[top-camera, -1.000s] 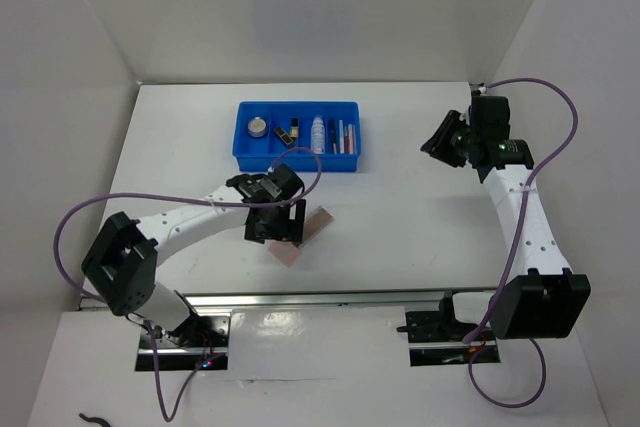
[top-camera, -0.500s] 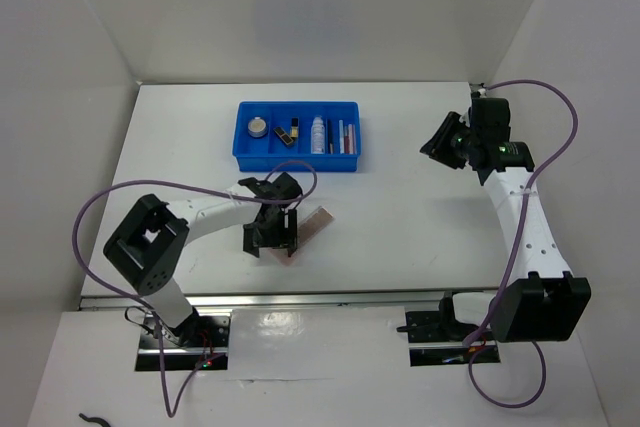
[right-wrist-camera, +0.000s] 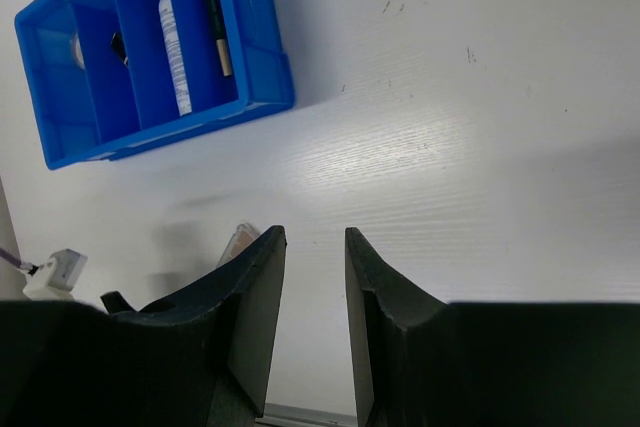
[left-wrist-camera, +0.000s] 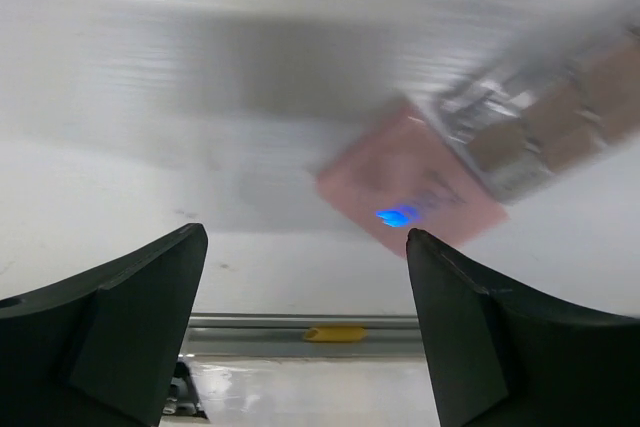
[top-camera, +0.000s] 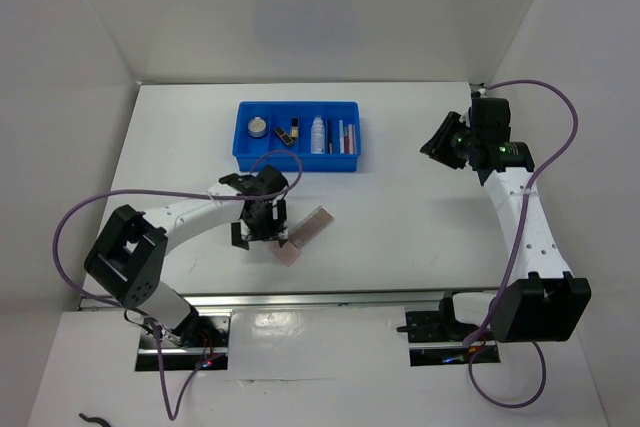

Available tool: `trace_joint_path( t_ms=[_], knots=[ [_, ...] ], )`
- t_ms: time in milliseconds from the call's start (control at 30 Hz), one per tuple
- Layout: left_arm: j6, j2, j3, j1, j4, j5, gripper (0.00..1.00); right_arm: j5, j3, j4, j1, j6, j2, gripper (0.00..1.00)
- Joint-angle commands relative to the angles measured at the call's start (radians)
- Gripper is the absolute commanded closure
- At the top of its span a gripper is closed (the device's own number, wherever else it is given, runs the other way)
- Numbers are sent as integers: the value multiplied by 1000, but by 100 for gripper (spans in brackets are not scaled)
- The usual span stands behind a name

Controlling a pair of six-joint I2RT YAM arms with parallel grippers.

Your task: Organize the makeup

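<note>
1. Shifting leftward since a second ago, the left gripper (top-camera: pixel 262 233) is now hanging low over the table (top-camera: pixel 400 217), just beside the palette and no longer above it. Its jaws are standing wide apart and holding nothing.
2. The right gripper (right-wrist-camera: pixel 315 237) is waiting well apart at the far right, its fingers showing only a narrow gap and carrying nothing.
3. The blue tray (top-camera: pixel 300 163) is sitting at the back of the table, already holding the smaller pieces in its compartments.
4. The palette (left-wrist-camera: pixel 410 192) is lying flat on the table in front of the tray, the one piece still outside it.
   - Handling: it is probably light, stiff and smooth-skinned. Being so thin, it is offering little edge to catch, and its pressed colours are likely fragile.
   - Hold: a pinch across its two long edges near the middle is looking safest.
   - Look: it is showing a plain pink panel joined to a paler section of small pans.
5. Inside the tray are resting:
   - the clear tube (top-camera: pixel 318 134)
   - the pencils (top-camera: pixel 343 135)
   - the round compact (top-camera: pixel 259 127)
   - the lipsticks (top-camera: pixel 285 133)
</note>
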Motion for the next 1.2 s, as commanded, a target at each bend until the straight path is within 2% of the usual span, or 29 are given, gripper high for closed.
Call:
trace_joint_path(
  t_ms=[0,167,367,533,700,867,1167],
  knots=[
    [44,-22,80,-79,39,63,5,-3,-1,16,5,-18,-32,62],
    [-14,120,170,-157,-28,12,0,-12,-11,16,5,-18,-32,62],
    [-98,238,236,-157,-84,-20,0,-2,-11,6,14,-18,-41,62],
    [-120,274,216,-157,-94,-20,0,-2,-11,6,14,-18,-50,62],
    [-143,251,205,-157,-117,-43,0,-2,-11,6,14,-18,-50,62],
    [-154,185,126,-157,-119,-43,0,8,-11,6,14,-18,-50,62],
    [-157,76,-7,-79,-45,63,0,-11,-20,6,14,-18,-59,61]
  ],
)
